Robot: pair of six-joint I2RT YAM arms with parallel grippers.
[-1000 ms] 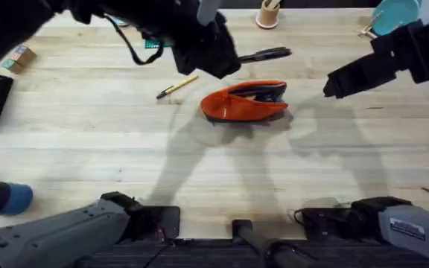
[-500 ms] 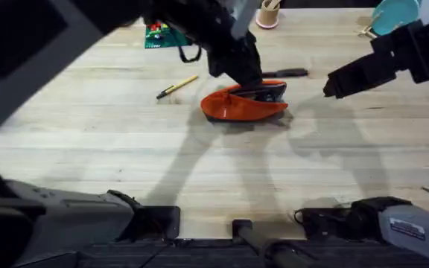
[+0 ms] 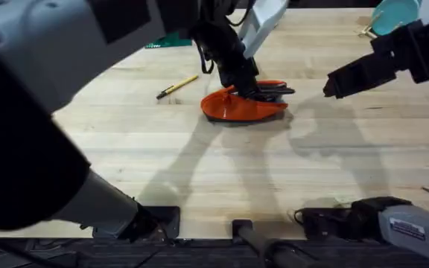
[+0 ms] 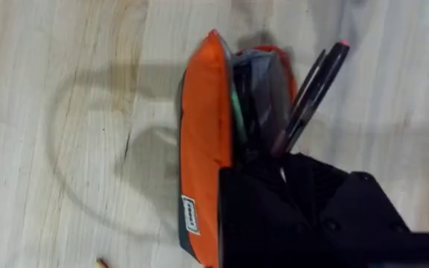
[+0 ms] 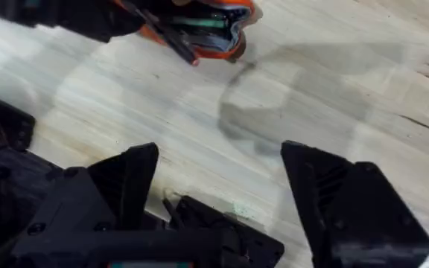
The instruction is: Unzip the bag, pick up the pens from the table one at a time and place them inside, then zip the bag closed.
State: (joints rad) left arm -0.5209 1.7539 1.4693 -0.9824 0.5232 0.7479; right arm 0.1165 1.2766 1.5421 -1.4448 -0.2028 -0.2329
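On the table (image 3: 199, 171), going left to right in the overhead view, the tan pen (image 3: 177, 86) lies free at about ten o'clock from the bag (image 3: 240, 109), well apart from it. The bag sits near the table's middle, unzipped, its mouth gaping toward twelve o'clock. The left pincer (image 3: 253, 88) is down at that mouth and is closed on the black pen (image 4: 311, 93); in the left wrist view the pen's lower part is already among the bag's grey lining while its upper end juts out over the far rim at roughly one o'clock. The right pincer (image 3: 332, 86) hovers at three o'clock from the bag, near but not touching, with its fingers spread wide and holding nothing. The step in hand looks to be seating the black pen. To do it well, the pen should probably be tipped flatter, along the bag's long axis, and pushed deeper before letting go, so the end clears the zipper line. Releasing it as tilted as it is risks it levering back out or fouling the zip later. The tan pen remains to be fetched next.
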